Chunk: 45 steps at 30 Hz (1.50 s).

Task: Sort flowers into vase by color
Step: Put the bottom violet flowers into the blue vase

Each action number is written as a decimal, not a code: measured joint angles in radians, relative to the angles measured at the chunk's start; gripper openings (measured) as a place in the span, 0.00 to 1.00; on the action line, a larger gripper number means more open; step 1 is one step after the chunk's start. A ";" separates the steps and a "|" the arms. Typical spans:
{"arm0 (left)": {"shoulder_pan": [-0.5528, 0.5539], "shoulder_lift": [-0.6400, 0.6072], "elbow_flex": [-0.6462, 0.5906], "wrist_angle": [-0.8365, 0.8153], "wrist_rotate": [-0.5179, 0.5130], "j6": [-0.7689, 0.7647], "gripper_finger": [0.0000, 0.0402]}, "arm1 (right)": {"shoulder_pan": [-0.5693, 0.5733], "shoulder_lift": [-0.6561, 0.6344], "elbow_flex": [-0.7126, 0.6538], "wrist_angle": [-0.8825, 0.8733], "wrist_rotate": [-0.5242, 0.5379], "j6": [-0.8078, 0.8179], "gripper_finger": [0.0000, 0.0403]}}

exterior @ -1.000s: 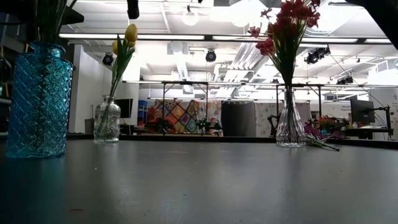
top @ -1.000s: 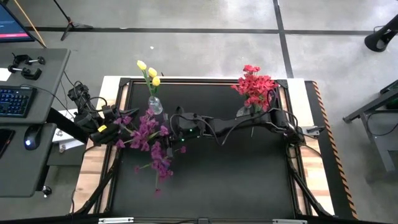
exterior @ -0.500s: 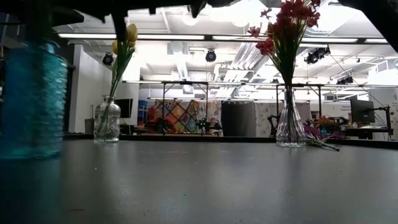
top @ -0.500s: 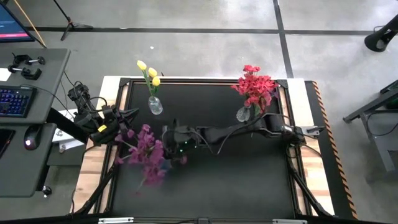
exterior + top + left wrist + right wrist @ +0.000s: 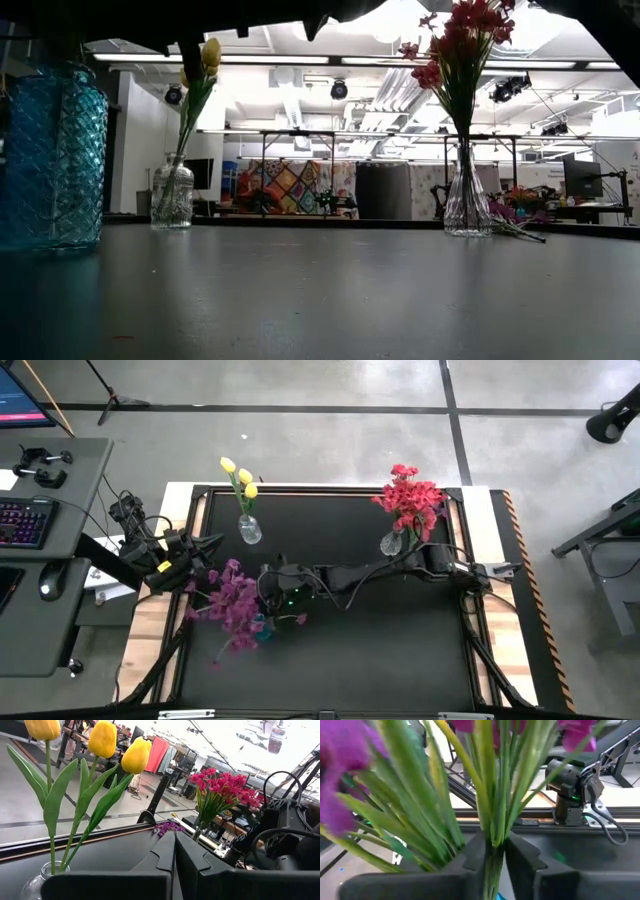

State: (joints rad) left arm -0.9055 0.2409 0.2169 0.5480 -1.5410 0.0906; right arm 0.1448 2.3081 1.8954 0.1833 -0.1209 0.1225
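A bunch of purple flowers [image 5: 236, 605] on green stems stands over a blue glass vase [image 5: 50, 155], which shows teal under the blooms [image 5: 262, 626]. My right gripper [image 5: 266, 588] reaches in from the table's right and is shut on the stems [image 5: 492, 847]. Whether the stem ends are inside the vase is hidden. My left gripper [image 5: 212, 546] waits shut and empty [image 5: 175, 847] at the left edge. Yellow tulips [image 5: 240, 475] stand in a small clear vase [image 5: 249, 532], and red flowers [image 5: 410, 495] stand in a tall clear vase [image 5: 392, 544]. My right gripper pinches the bunched green stems [image 5: 490, 827] between its two fingers [image 5: 520, 855], low on the bunch, well below the blooms. The fingers come roughly level from the table's right and lie across the stems. The bunch fans out above them, leaning toward the table's left and near edges.
A few loose purple flowers [image 5: 515, 215] lie on the table at the foot of the red-flower vase [image 5: 467, 200]. The tulip vase [image 5: 172, 195] stands just beyond the purple bunch. A raised frame [image 5: 330, 488] borders the black table. A desk with keyboard [image 5: 25, 518] is left.
My right gripper has moved toward the table's left and near edges, carrying the purple bunch with it. The blooms now sit lower left of where they were, over the blue vase. In the low view the blue vase blurred and shifted slightly.
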 joint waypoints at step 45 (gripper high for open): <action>-0.098 0.015 -0.001 -0.417 0.331 -0.325 0.00 | -0.007 -0.150 0.001 -0.422 -0.059 -0.205 0.68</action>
State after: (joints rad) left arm -1.0036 0.2554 0.2161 0.1311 -1.2103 -0.2341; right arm 0.1379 2.1586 1.8961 -0.2390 -0.1796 -0.0829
